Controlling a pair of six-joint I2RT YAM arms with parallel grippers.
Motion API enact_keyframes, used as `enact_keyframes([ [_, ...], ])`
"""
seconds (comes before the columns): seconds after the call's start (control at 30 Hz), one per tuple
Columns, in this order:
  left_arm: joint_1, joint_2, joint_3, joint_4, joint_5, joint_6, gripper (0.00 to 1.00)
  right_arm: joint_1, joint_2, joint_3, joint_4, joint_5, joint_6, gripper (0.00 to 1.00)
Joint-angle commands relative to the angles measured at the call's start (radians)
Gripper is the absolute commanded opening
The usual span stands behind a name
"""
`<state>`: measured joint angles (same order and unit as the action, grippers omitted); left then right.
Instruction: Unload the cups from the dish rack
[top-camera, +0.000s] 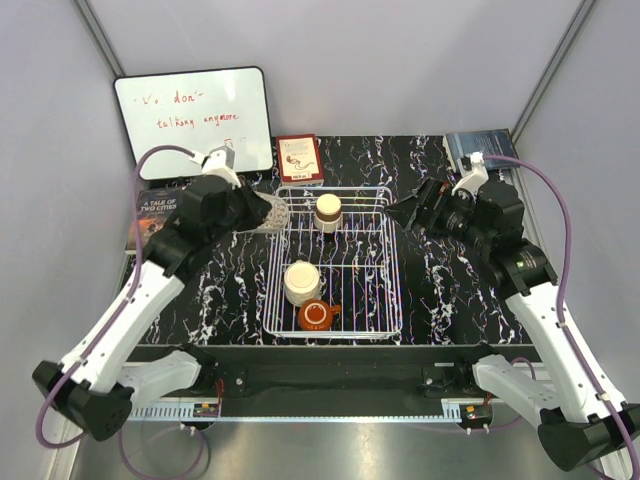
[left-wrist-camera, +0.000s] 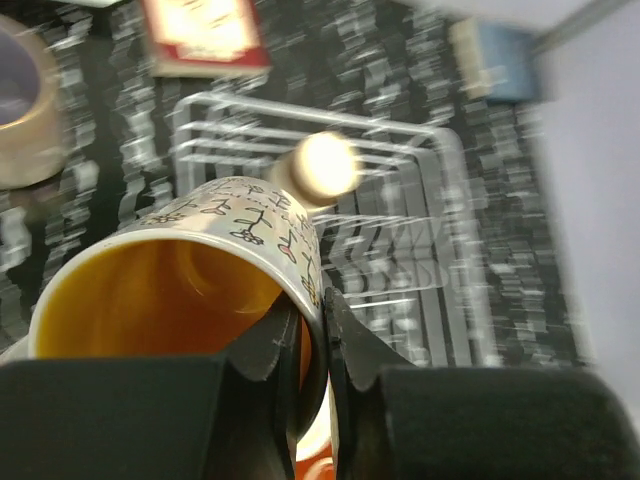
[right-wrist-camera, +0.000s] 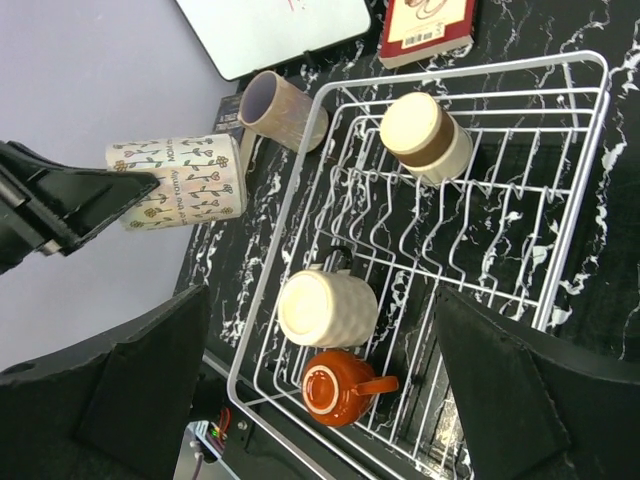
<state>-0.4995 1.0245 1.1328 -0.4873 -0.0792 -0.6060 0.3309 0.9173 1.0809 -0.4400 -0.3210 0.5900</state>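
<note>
The white wire dish rack (top-camera: 392, 262) sits mid-table. Inside it are a cream cup with a brown rim (top-camera: 328, 212), a cream cup (top-camera: 302, 283) upside down and a squat orange-red cup (top-camera: 318, 316). My left gripper (top-camera: 255, 212) is shut on the rim of a white flower-patterned cup (top-camera: 272, 214) with an orange-yellow inside (left-wrist-camera: 170, 290), held on its side just off the rack's far left corner. A pale pink cup (right-wrist-camera: 283, 108) stands on the table beyond it. My right gripper (top-camera: 405, 212) hangs open and empty at the rack's far right side.
A whiteboard (top-camera: 195, 120) leans at the back left, with a red book (top-camera: 299, 158) beside it. A dark book (top-camera: 158, 212) lies at the left edge under my left arm, and a blue book (top-camera: 478, 148) lies at the back right.
</note>
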Motion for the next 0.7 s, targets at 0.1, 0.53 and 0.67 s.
enact_keyframes([
  [0.1, 0.018, 0.134, 0.122, -0.158, -0.290, 0.159, 0.00, 0.029, -0.012, -0.013, -0.002, 0.048, -0.055, 1.00],
  [0.53, 0.116, 0.440, 0.258, -0.275, -0.151, 0.293, 0.00, 0.060, -0.015, -0.027, -0.019, 0.071, -0.084, 1.00],
  [0.67, 0.148, 0.496, 0.272, -0.260, -0.102, 0.301, 0.00, 0.063, -0.018, -0.042, -0.023, 0.079, -0.093, 1.00],
])
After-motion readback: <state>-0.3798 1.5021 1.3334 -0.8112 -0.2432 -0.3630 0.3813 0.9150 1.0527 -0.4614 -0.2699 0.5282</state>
